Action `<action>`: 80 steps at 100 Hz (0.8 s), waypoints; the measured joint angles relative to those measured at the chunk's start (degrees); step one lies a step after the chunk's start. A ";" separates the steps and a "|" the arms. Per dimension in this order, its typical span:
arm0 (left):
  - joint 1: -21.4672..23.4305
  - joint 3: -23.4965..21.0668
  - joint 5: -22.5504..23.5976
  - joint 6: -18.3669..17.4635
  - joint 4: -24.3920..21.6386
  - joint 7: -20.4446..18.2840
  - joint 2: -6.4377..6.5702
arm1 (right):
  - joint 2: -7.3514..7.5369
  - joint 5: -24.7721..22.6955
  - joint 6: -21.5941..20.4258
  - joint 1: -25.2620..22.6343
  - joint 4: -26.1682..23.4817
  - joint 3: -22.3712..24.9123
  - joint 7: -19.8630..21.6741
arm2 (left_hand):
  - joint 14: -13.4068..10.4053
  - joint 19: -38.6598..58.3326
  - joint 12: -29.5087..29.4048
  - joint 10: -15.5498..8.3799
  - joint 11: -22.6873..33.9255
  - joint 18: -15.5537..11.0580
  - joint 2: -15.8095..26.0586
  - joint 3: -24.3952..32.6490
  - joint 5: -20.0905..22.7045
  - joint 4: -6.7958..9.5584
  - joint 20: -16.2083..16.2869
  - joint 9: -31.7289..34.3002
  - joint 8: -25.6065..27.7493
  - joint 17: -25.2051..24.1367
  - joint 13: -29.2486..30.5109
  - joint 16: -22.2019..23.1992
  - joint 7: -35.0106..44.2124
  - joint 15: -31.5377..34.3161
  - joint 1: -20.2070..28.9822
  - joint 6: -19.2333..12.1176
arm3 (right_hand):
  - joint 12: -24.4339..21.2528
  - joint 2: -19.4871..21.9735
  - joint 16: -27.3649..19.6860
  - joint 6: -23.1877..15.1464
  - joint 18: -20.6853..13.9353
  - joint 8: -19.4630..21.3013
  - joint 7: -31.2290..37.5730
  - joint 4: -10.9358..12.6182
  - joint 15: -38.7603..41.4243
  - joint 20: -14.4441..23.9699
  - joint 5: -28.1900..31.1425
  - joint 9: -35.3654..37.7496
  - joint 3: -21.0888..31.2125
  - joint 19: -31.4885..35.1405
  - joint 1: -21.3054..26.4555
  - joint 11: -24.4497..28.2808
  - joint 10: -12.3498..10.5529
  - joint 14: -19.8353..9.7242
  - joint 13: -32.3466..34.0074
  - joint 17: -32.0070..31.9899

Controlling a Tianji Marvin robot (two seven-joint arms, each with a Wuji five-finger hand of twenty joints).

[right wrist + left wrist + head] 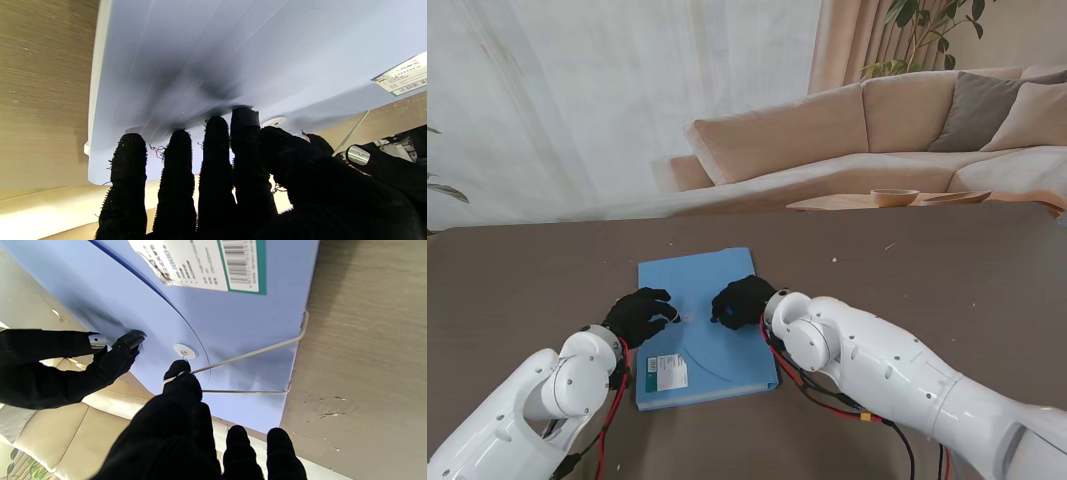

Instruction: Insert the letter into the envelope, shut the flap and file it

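Brown table (947, 270) carries blue envelope (702, 285), flap closed. Left hand (639, 315) pinches closure string (247, 355) beside button (184, 351). Right hand (742, 301) grasps nothing, fingers pressed flat on envelope.

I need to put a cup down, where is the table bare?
Bare table runs right of the envelope and left of it, also beyond it toward the sofa. It is crowded at the envelope's middle, where left hand and right hand meet.
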 measured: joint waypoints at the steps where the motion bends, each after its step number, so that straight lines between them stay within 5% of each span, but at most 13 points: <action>1: -0.14 0.18 0.09 0.10 0.08 0.01 0.01 | -0.01 0.03 -0.01 0.00 0.01 0.00 0.00 | 0.00 0.00 -0.04 0.00 0.00 0.00 0.00 -0.17 0.00 0.00 0.00 0.00 0.00 0.00 0.00 0.01 0.03 0.00 0.00 0.00 | 0.02 0.00 0.00 0.00 0.00 0.00 0.01 0.00 0.03 -0.01 0.00 0.00 0.00 0.00 0.00 0.01 0.00 0.00 0.00 0.00; 19: -2.25 2.81 0.30 1.89 1.38 0.10 0.02 | -0.11 0.39 -0.11 -0.01 0.16 0.11 -0.07 | 0.00 0.00 -0.20 -0.09 0.00 0.00 0.52 -1.04 -1.68 0.04 0.02 0.00 -0.34 0.00 0.00 0.12 0.76 0.01 0.00 -1.44 | 0.53 -0.01 0.02 0.00 -0.01 0.00 0.11 0.00 0.26 -0.30 0.01 0.05 0.02 0.01 0.00 0.79 0.00 -0.05 0.02 0.00; 41: -3.99 5.49 3.71 2.16 2.54 0.05 0.05 | -0.27 0.79 -0.25 -0.06 0.38 0.20 -0.23 | 0.00 0.00 -0.83 -0.84 0.01 0.00 0.53 -1.11 -5.23 0.04 0.04 0.00 -1.51 0.00 0.00 0.17 0.75 0.02 0.00 -6.83 | 0.74 -0.03 0.03 0.00 -0.01 0.00 0.43 0.00 0.28 -0.66 0.76 0.80 0.07 0.04 0.00 0.93 0.26 -0.15 0.60 0.02; 71: -5.24 7.10 6.20 2.12 3.51 0.06 0.12 | -0.35 1.13 -0.36 -0.31 0.45 0.74 -0.24 | 0.00 0.00 -1.47 -0.93 -0.60 0.00 0.53 -1.12 -6.58 0.04 0.64 0.00 -2.07 0.00 0.00 0.27 1.37 0.02 0.00 -6.95 | 0.67 -1.30 0.06 0.04 0.11 0.00 1.81 -0.04 0.50 -0.81 0.88 1.32 0.72 1.65 0.09 0.80 0.74 -0.19 1.46 0.81; 80: -5.22 7.03 6.82 2.12 3.51 0.04 0.11 | -0.24 -0.47 -0.03 -1.39 -0.32 2.31 -0.60 | 0.00 0.00 -1.47 -0.93 -0.62 0.00 0.53 -1.12 -6.58 0.05 0.64 0.00 -2.07 0.00 0.00 0.27 1.39 0.02 0.00 -7.70 | 0.80 -2.98 1.76 -2.91 1.39 1.55 2.80 -0.48 3.72 0.41 0.59 2.10 0.74 4.26 -1.04 1.92 2.49 -0.05 2.29 0.83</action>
